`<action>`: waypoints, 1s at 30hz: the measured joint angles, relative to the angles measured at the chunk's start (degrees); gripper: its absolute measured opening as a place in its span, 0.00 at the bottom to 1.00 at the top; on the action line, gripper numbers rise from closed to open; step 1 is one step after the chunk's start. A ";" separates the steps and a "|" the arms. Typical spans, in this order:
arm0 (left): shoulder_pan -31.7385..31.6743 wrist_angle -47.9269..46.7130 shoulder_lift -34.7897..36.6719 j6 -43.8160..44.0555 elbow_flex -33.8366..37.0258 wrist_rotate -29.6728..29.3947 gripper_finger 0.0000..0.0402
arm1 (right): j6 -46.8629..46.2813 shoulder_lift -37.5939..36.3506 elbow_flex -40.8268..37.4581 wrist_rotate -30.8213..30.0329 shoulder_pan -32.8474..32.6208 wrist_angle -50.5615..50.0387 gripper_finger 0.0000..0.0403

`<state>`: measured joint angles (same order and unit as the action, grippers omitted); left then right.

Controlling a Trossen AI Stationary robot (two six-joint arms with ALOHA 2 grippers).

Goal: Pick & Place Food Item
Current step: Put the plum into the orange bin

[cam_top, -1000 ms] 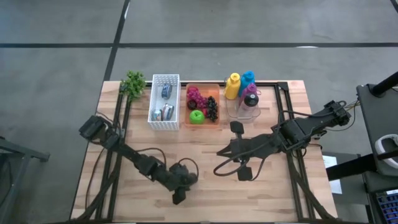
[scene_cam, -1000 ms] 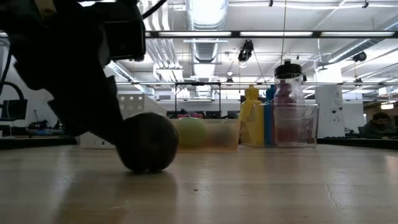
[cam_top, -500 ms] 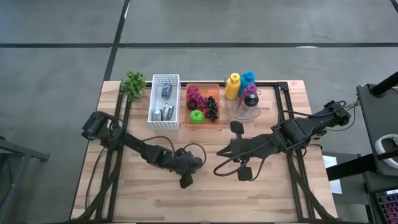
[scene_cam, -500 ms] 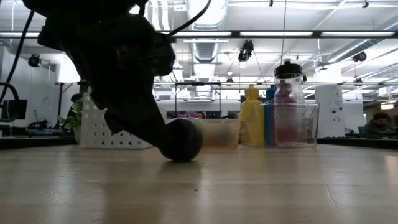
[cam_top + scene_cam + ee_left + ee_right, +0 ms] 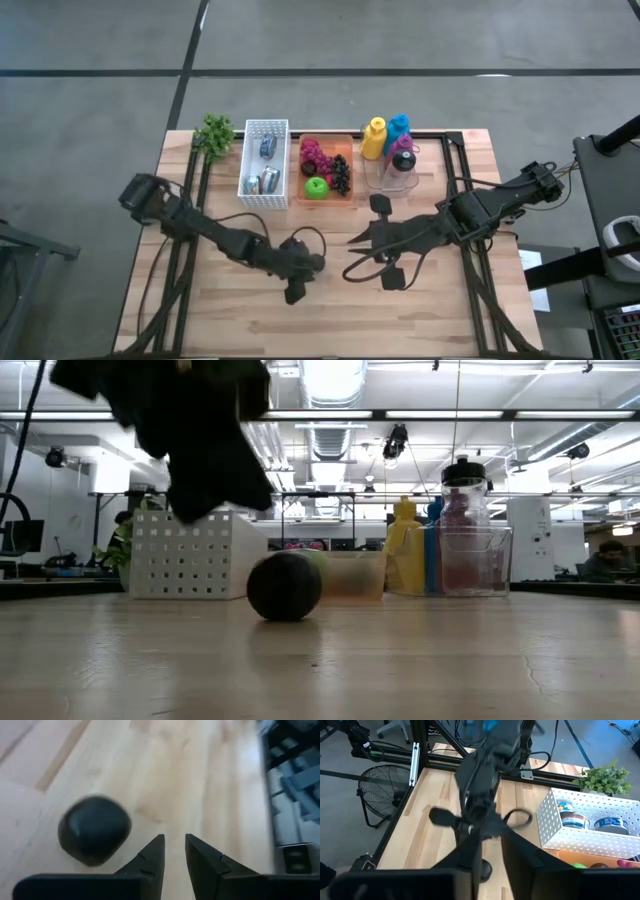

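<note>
Wooden tabletop point(image 5: 440, 300) took up most of the overhead shot, with grey floor all around it. Using the orange tray point(image 5: 327, 168) as the landmark: closest to the camera side, well in front of the tray, sat a dark round ball point(image 5: 285, 586) on the bare wood, nothing holding it. The left gripper point(image 5: 172, 851) hung just beside and above that ball, fingers only a narrow gap apart and not touching it, so nothing was gripped. A bit to the right of that, still in front of the tray, the right gripper point(image 5: 353, 239) pointed toward the left arm; its fingers point(image 5: 520, 855) stood slightly apart with nothing between them. The tray itself held a green apple point(image 5: 316, 186) and dark berries. Just left of the tray was a white perforated basket point(image 5: 249, 190) with cans, and past that a small green plant point(image 5: 214, 133). Just right of the tray stood a clear bin point(image 5: 478, 561) of colourful bottles.
</note>
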<state>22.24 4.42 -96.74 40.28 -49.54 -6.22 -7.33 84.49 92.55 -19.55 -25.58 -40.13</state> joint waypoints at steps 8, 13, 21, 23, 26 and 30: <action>1.43 -4.69 14.08 -2.62 0.00 -4.60 0.19 | 0.45 0.00 0.00 -0.07 0.00 0.01 0.39; 2.28 -7.96 23.53 -7.28 0.01 -9.99 0.13 | 0.48 0.00 0.00 -0.13 0.11 -0.05 0.49; 2.63 -9.50 36.02 -15.89 0.41 -13.52 0.01 | 0.42 0.00 0.00 -0.13 0.13 -0.05 0.55; 2.65 -9.86 38.33 -17.39 1.00 -13.50 0.02 | 0.44 0.00 0.00 -0.13 0.13 -0.05 0.56; 2.63 -10.03 41.94 -18.08 2.81 -13.52 0.02 | 0.41 0.00 0.00 -0.13 0.13 -0.07 0.58; 2.63 -9.92 46.58 -18.00 6.38 -13.51 0.01 | 0.43 0.00 0.00 -0.13 0.13 -0.05 0.59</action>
<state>24.87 -5.49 -50.15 22.28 -43.16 -19.74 -6.90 84.49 92.55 -19.68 -25.45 -40.18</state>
